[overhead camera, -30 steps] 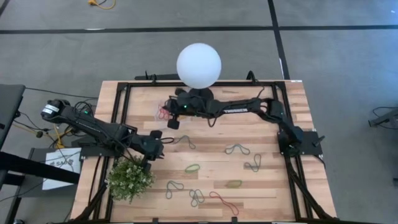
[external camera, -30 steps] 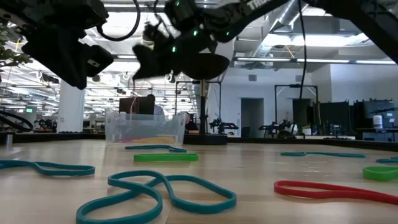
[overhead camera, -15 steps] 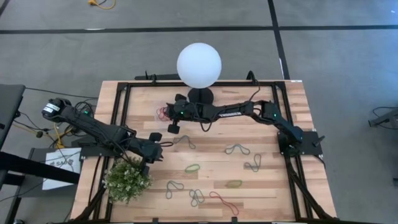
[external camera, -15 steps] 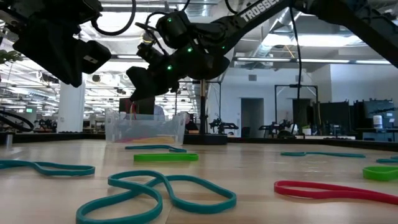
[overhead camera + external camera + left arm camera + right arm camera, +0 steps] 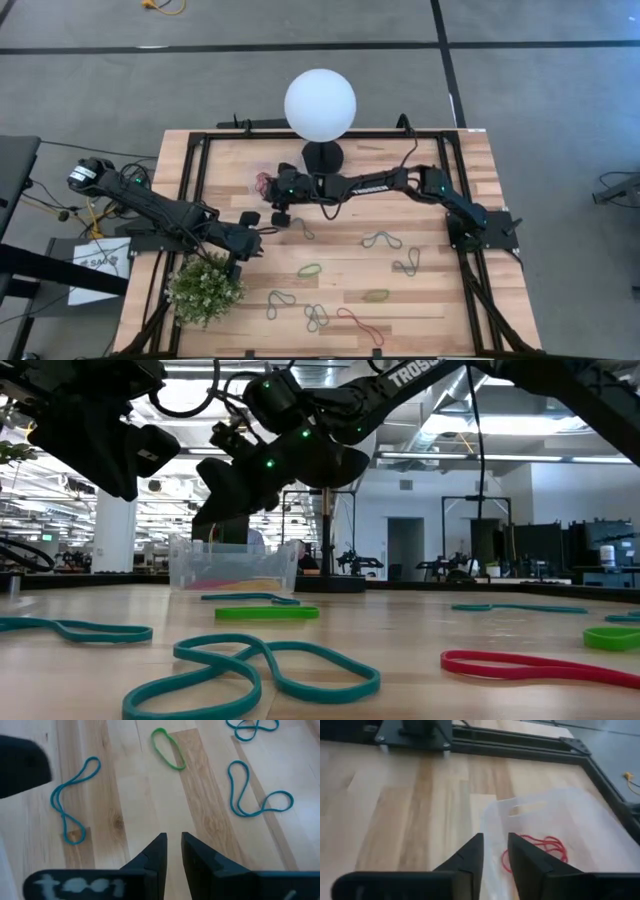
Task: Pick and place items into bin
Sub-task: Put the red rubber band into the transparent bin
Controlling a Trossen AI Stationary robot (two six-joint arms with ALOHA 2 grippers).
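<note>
The right gripper [image 5: 494,851] hovers over the bin [image 5: 580,820], fingers slightly apart and empty, red bands [image 5: 540,847] already inside. It should rise straight up, clear of the rim. The left gripper [image 5: 171,851], nearly together, waits above the surface near a green band [image 5: 168,748].

Your table [image 5: 340,235] is pale wood with darker grain stripes, framed in black rails. Beside the clear bin [image 5: 560,840] holding red bands [image 5: 540,847] you've got the white globe lamp [image 5: 319,105] on its black base. Nearer you from the bin: teal loops [image 5: 260,670], green bands [image 5: 168,748], one red band [image 5: 540,665], and a green plant [image 5: 205,290].
</note>
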